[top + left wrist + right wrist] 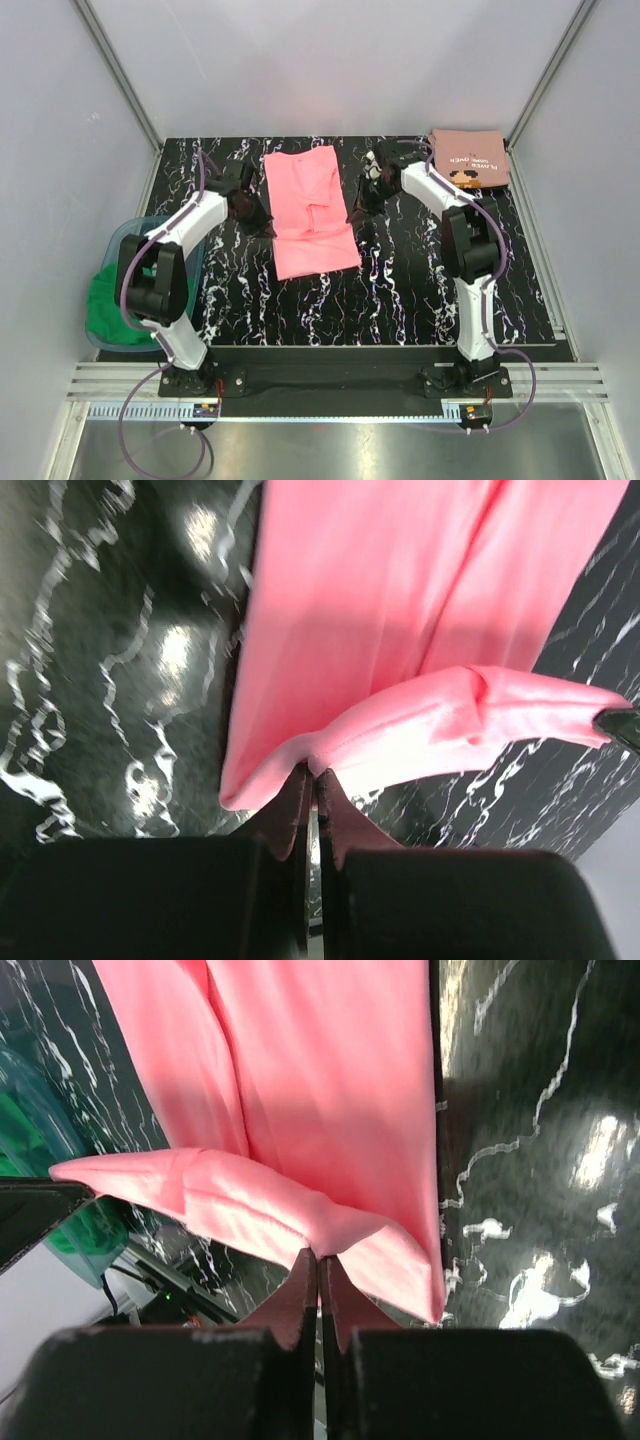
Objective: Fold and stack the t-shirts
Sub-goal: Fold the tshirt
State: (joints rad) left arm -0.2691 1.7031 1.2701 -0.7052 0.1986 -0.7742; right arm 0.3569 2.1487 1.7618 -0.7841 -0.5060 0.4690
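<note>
A plain bright pink cloth t-shirt lies stretched lengthwise in the middle of the black, white-veined marble-pattern worktop, with its side parts folded in. The left gripper sits at the shirt's left edge about halfway along it. In the left wrist view its fingers are closed together on a raised fold of the pink cloth. The right gripper is at the opposite, right edge, level with the left one, and is likewise pinched shut on the cloth. The lifted band of fabric spans the shirt from one gripper to the other.

A duller salmon t-shirt with white lettering and a small dark-and-orange print lies folded at the far right corner, well apart from both grippers. A blue plastic tub holding green cloth stands beside the left arm.
</note>
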